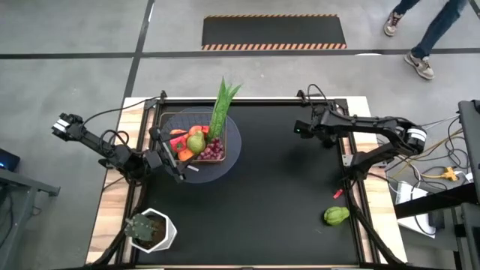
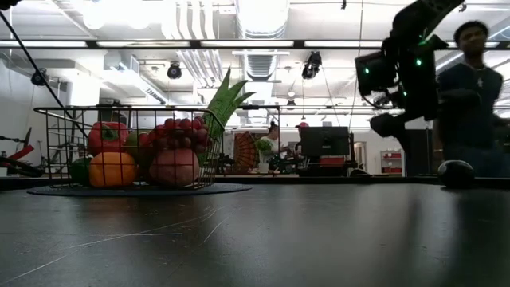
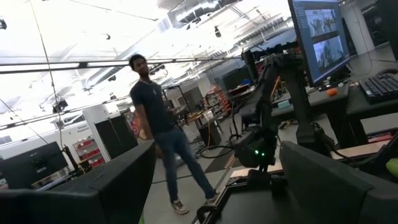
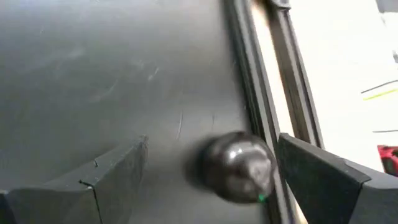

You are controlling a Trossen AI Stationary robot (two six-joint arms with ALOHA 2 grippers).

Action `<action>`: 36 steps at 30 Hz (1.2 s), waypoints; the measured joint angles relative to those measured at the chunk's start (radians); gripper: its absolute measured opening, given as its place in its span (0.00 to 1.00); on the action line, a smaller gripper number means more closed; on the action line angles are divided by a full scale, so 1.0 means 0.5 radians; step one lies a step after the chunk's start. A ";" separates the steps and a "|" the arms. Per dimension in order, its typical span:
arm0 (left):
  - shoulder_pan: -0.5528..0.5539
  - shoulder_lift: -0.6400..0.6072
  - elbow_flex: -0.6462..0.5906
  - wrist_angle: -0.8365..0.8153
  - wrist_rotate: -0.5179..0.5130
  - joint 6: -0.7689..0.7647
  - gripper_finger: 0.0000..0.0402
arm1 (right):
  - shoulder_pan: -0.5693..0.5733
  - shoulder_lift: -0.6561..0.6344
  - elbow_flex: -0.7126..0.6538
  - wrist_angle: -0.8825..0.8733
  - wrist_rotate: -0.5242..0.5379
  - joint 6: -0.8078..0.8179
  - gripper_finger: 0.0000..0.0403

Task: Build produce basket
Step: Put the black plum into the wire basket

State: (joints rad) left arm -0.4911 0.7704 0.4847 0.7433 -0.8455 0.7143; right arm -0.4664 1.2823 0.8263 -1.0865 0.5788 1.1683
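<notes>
Basket (image 1: 196, 142) near desk's far-left corner, mostly filled | right fingers (image 4: 205, 168) spread, empty | green vegetable (image 1: 336, 216) at right edge is best straddled squarely

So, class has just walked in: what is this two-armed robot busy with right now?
It is filling the dark wire-grid basket with toy produce. The basket already holds red, orange and green fruits, purple grapes and a long green leafy stalk. The left gripper sits at the basket's edge, open and empty. The right gripper hovers open over a dark round piece of produce. A green vegetable and thin red chili remain outside.
</notes>
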 joint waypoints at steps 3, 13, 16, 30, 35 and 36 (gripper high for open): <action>-0.001 0.000 0.000 0.001 -0.001 0.001 0.80 | 0.001 0.027 -0.096 0.092 0.094 0.158 0.85; 0.000 -0.001 0.000 0.000 -0.001 0.018 0.80 | -0.021 0.132 -0.232 0.089 0.136 0.351 0.85; -0.001 -0.001 0.000 0.000 -0.001 0.018 0.80 | -0.019 0.164 -0.262 0.090 0.125 0.396 0.85; 0.000 -0.001 0.000 0.000 -0.001 0.018 0.80 | -0.012 0.204 -0.429 0.229 0.047 0.470 0.81; 0.000 -0.001 0.000 0.000 -0.002 0.018 0.80 | 0.020 0.204 -0.445 0.266 0.030 0.472 0.77; 0.000 -0.001 0.000 0.001 -0.002 0.017 0.80 | 0.025 0.204 -0.445 0.269 0.028 0.472 0.74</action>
State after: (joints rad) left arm -0.4912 0.7700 0.4847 0.7437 -0.8463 0.7227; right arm -0.4538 1.3842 0.6037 -0.9519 0.5926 1.4044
